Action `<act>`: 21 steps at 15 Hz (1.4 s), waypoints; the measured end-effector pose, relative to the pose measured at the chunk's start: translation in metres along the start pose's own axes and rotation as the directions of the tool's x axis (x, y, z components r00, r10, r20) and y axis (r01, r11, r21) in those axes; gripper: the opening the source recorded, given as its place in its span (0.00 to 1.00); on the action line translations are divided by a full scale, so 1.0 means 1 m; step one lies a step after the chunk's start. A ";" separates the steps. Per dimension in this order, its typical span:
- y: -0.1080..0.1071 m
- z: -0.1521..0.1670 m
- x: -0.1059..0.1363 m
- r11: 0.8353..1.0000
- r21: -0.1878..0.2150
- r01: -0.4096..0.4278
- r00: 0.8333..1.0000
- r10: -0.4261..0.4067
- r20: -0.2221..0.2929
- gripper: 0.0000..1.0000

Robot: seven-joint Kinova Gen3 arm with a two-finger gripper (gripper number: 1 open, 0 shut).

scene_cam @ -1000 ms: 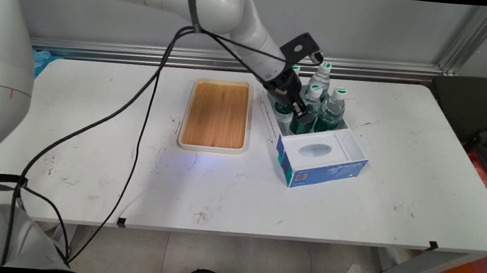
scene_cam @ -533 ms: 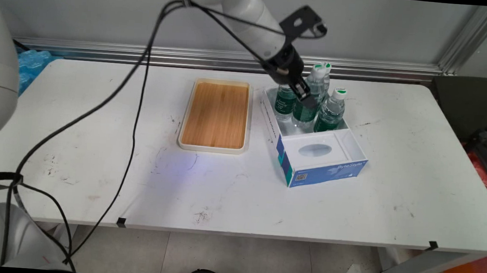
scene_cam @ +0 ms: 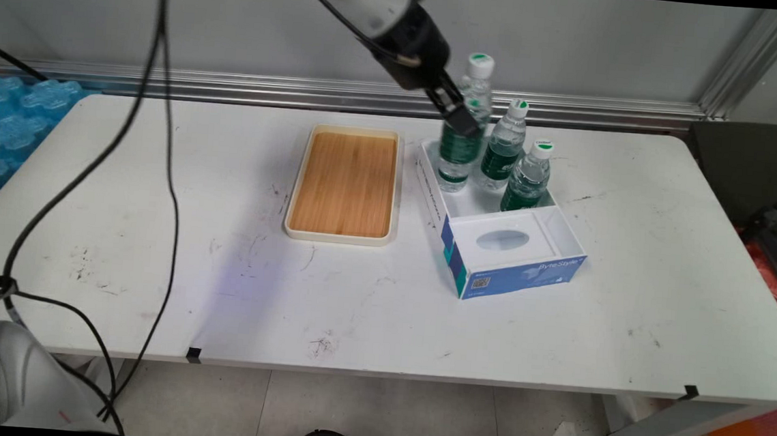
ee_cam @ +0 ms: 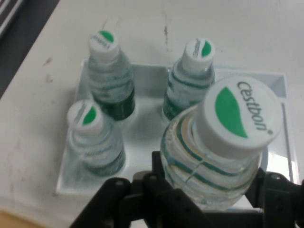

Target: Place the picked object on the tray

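Observation:
My gripper (scene_cam: 462, 117) is shut on a clear water bottle (scene_cam: 478, 84) with a white and green cap. It holds the bottle by its body, above the back left part of a white and blue box (scene_cam: 515, 271). In the hand view the held bottle (ee_cam: 223, 142) fills the lower right, between the fingers (ee_cam: 159, 166) of my gripper (ee_cam: 211, 190). Three more bottles stand in the box's open compartment (ee_cam: 142, 142) below: one (ee_cam: 107, 76), a second (ee_cam: 190, 80) and a third (ee_cam: 92, 137). In the main view these stand at the left (scene_cam: 453, 175), middle (scene_cam: 502, 151) and right (scene_cam: 527, 176).
A white tray with a wooden bottom (scene_cam: 344, 184) lies just left of the box. Blue plastic-wrapped packs (scene_cam: 13, 110) lie beyond the table's left end. A dark chair (scene_cam: 754, 168) stands at the right. Black cables (scene_cam: 162, 127) hang over the table's left half.
The gripper has risen up and slightly left with the bottle, lifting it out from among the others in the box. The other bottles stay in place.

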 end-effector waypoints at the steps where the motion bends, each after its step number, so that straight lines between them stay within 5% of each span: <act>1: -0.003 -0.013 -0.006 1.000 0.003 0.001 1.000 -0.001 0.003 0.00; 10: -0.038 -0.085 -0.080 0.999 -0.015 -0.050 0.997 0.051 0.054 0.00; 21: -0.064 -0.039 -0.158 0.988 -0.081 -0.132 0.988 0.138 0.070 0.00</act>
